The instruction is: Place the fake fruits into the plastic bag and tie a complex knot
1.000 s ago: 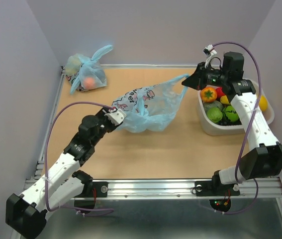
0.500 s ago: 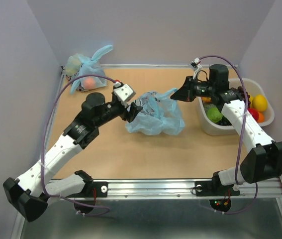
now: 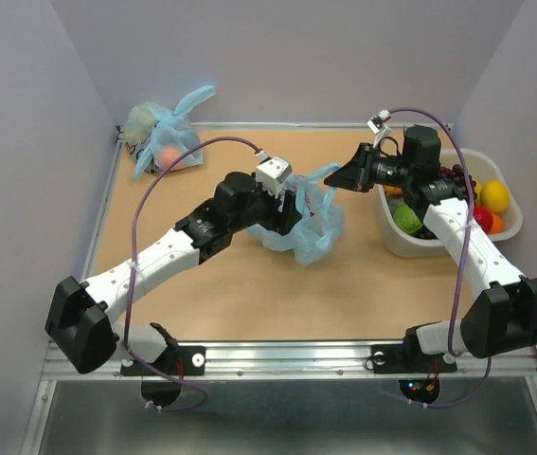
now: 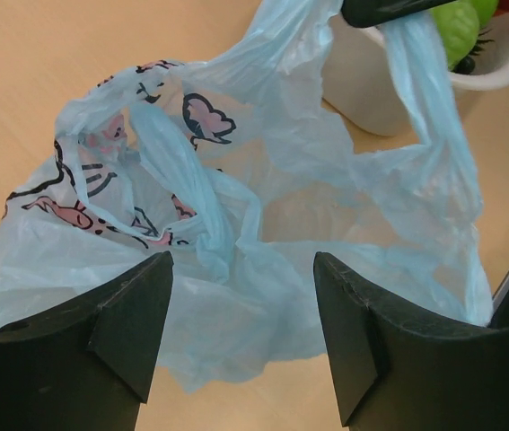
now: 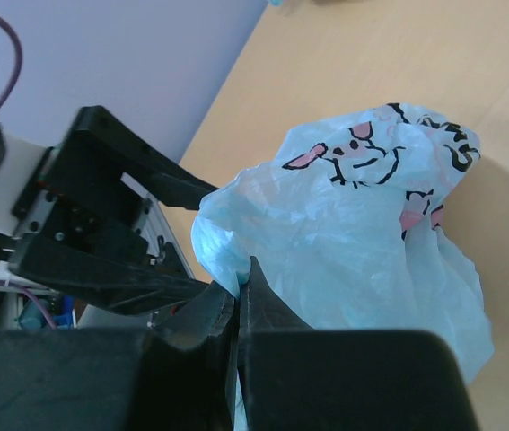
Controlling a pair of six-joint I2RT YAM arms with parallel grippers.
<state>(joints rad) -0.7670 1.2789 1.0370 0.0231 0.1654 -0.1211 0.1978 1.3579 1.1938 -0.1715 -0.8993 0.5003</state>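
**One arm pinches the plastic bag (image 3: 308, 227), the other hangs open**

From above, the bag lies crumpled at mid-table. The right gripper (image 3: 349, 178) is closed on its far-right handle, and the left gripper (image 3: 285, 204) hangs over its left side. The fake fruits (image 3: 408, 218) sit in a white tub (image 3: 438, 249) at the right.

Left wrist: its fingers (image 4: 124, 332) are spread wide and hold nothing, with the bag beneath them.

Right wrist: the jaws are pressed together on blue film.
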